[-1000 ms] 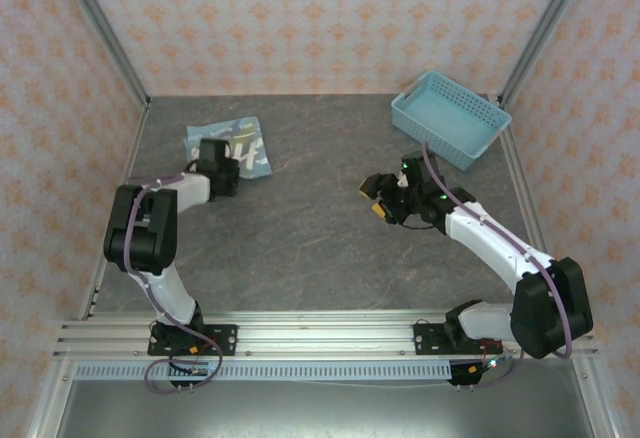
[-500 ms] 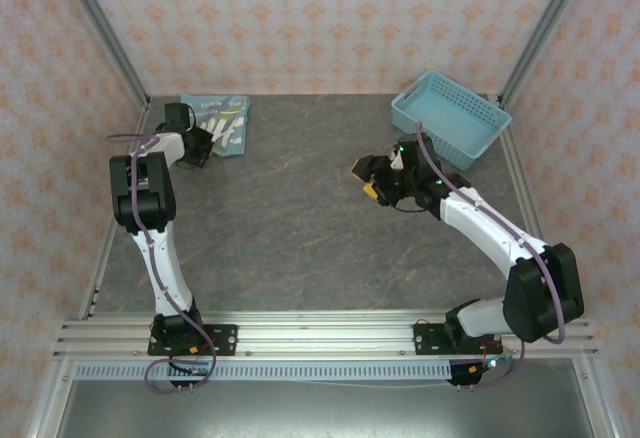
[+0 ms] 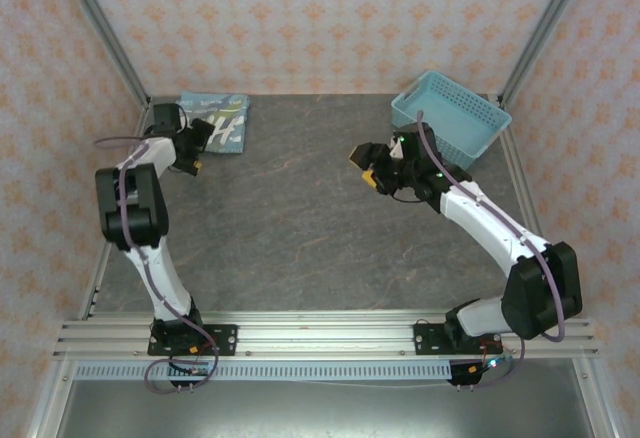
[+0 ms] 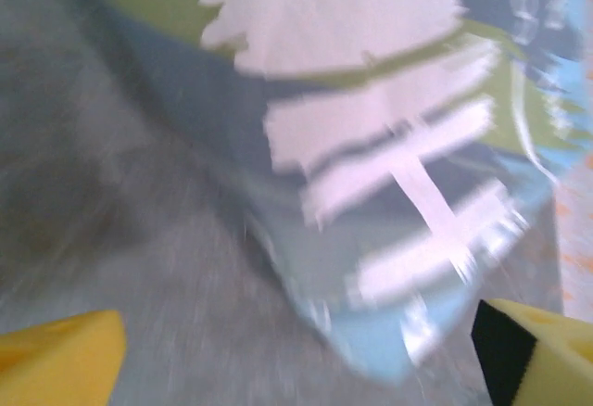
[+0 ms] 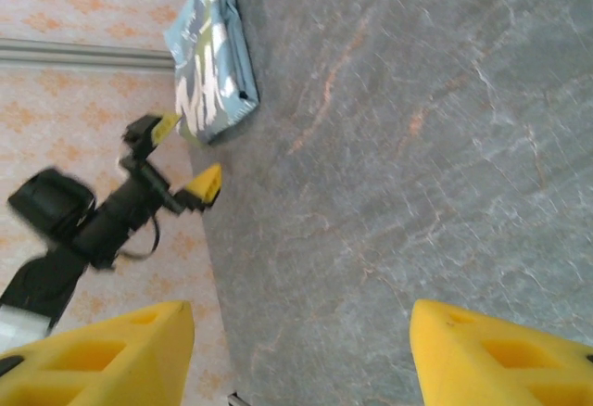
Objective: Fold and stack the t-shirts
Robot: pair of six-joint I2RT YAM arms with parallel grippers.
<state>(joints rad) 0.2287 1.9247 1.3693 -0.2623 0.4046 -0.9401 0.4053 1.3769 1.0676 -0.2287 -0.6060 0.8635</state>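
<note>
A folded light blue t-shirt (image 3: 218, 121) with white block letters lies in the table's back left corner. In the left wrist view it is blurred and close (image 4: 371, 165), just ahead of the fingers. My left gripper (image 3: 197, 145) stands open just left of the shirt's near edge, nothing between its yellow pads (image 4: 56, 360). The right wrist view catches the shirt (image 5: 211, 63) far off, and the left gripper (image 5: 181, 160) beside it. My right gripper (image 3: 368, 166) hovers open over the bare middle right of the table, its yellow fingertips (image 5: 102, 355) wide apart.
A light blue plastic lattice basket (image 3: 452, 118) stands at the back right, just behind the right arm. Metal frame posts (image 3: 105, 33) and patterned walls close in the table's back and sides. The grey tabletop (image 3: 290, 218) lies between the arms.
The shirt has gone from the left middle of the table to the back left corner with the left gripper, which now stands open beside it. The right gripper drifted slightly back and left.
</note>
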